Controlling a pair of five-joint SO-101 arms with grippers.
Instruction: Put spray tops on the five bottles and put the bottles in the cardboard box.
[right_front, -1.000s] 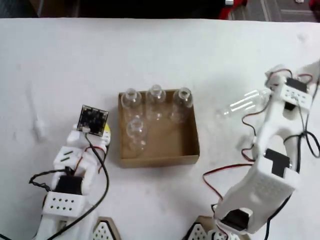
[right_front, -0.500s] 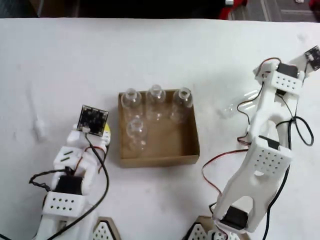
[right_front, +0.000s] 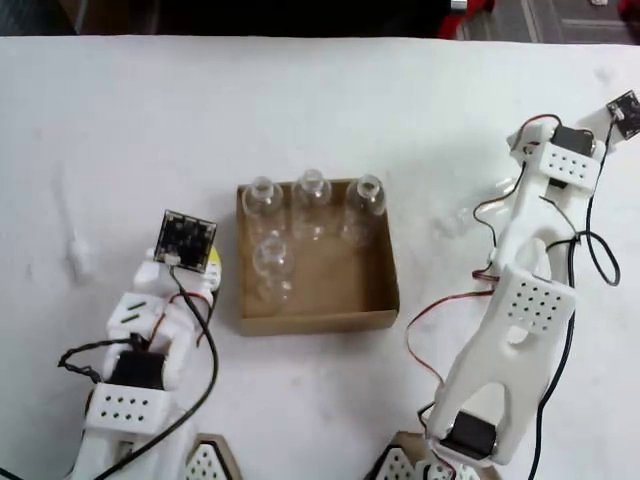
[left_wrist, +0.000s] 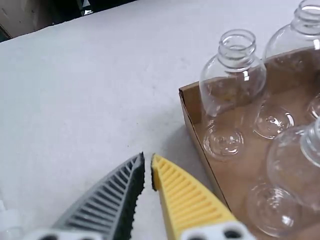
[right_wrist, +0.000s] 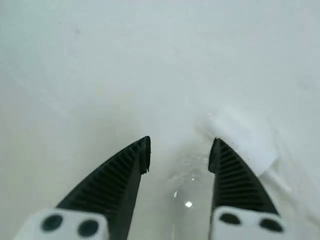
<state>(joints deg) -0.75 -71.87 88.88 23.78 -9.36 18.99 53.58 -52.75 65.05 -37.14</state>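
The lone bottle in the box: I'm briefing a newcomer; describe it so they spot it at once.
Find the cardboard box at the middle of the white table. A row of three clear bottles lines its far wall. The lone bottle stands by itself in front of that row, near the box's left wall in the high view.

White table (right_front: 300, 100) carries the cardboard box (right_front: 320, 322) — a clear bottle (right_front: 455, 222) lies beside it.

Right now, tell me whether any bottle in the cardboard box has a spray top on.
No, all four bottles there show bare open necks.
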